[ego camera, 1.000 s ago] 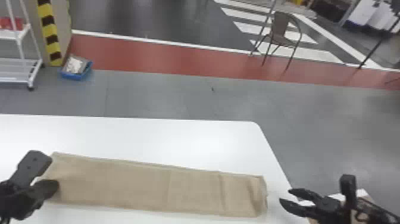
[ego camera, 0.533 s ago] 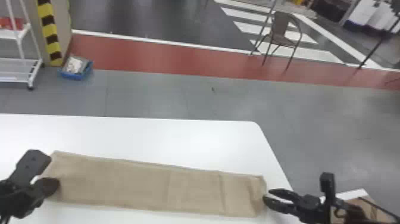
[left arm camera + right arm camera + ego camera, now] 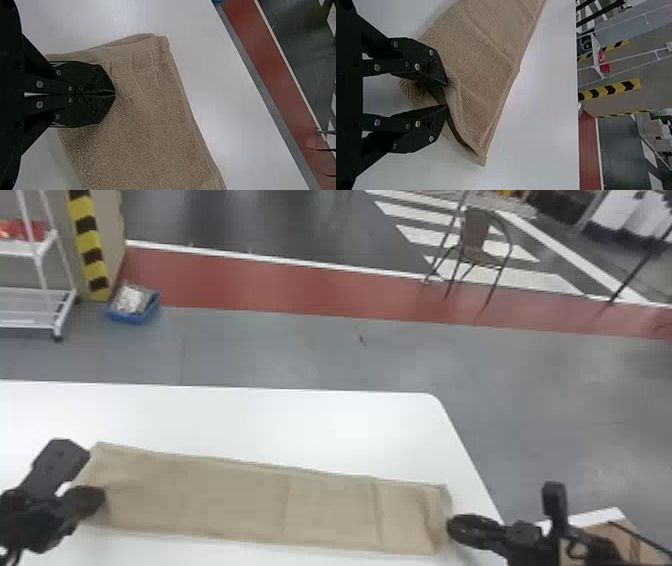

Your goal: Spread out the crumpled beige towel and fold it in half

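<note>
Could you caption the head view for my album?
Left gripper and right gripper at opposite ends of a folded beige towel on a white table.

The towel (image 3: 240, 502) is beige, the table (image 3: 300, 425) white.

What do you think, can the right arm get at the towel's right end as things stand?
Probably yes: the right gripper is open, its fingertips at that end of the towel, with nothing in the way. The raised fold there could shift, though.
</note>
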`<control>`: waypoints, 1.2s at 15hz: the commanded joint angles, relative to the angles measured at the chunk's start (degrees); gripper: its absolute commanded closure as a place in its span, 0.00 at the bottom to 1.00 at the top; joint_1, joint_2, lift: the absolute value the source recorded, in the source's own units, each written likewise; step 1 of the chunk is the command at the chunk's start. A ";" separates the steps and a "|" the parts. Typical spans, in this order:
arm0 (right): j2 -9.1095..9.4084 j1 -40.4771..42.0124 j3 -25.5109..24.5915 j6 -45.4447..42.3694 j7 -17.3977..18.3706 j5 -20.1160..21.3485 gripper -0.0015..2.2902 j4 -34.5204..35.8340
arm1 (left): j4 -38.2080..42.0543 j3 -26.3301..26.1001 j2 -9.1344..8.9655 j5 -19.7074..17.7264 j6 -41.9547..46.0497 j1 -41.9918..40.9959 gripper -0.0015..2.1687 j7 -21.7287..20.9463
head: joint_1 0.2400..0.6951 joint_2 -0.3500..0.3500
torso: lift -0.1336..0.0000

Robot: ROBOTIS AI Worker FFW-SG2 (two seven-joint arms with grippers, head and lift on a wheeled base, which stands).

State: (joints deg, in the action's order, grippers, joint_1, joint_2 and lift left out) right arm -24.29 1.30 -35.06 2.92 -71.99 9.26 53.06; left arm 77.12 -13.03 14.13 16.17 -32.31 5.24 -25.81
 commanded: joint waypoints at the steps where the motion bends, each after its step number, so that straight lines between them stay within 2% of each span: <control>1: 0.12 0.02 0.08 0.39 0.01 0.15 0.36 -0.06 | 0.05 -0.24 -0.15 0.00 0.00 0.03 0.71 -0.03 | 1.00 0.02 | 1.00; 7: 0.03 -0.77 0.61 1.97 -0.78 0.06 0.36 -0.32 | 0.05 -0.41 -0.15 0.00 -0.18 -0.05 0.71 -0.12 | 1.00 0.02 | 1.00; 8: 0.12 -0.86 0.61 2.14 -1.05 -0.20 0.44 -0.32 | 0.05 -0.41 -0.15 0.00 -0.18 -0.05 0.71 -0.12 | 1.00 0.03 | 1.00; 9: 0.12 -0.95 0.52 2.14 -1.13 -0.38 0.57 -0.32 | 0.05 -0.50 -0.15 0.00 -0.35 -0.05 0.71 -0.12 | 1.00 0.03 | 1.00; 14: 0.82 -1.21 0.87 2.14 -1.22 -0.73 0.58 -0.41 | 0.22 -0.68 -0.33 0.00 -0.18 -0.05 0.71 -0.12 | 1.00 0.04 | 1.00; 18: 0.29 -0.59 -1.94 7.24 -6.33 -1.79 0.58 2.58 | 0.84 -0.50 -0.06 0.00 -1.41 -0.32 0.71 -0.12 | 1.00 0.04 | 1.00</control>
State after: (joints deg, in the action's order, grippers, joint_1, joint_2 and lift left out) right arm -23.80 0.35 -36.00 8.01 -77.81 7.59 54.22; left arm 77.65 -13.69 13.86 16.17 -33.15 5.01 -25.93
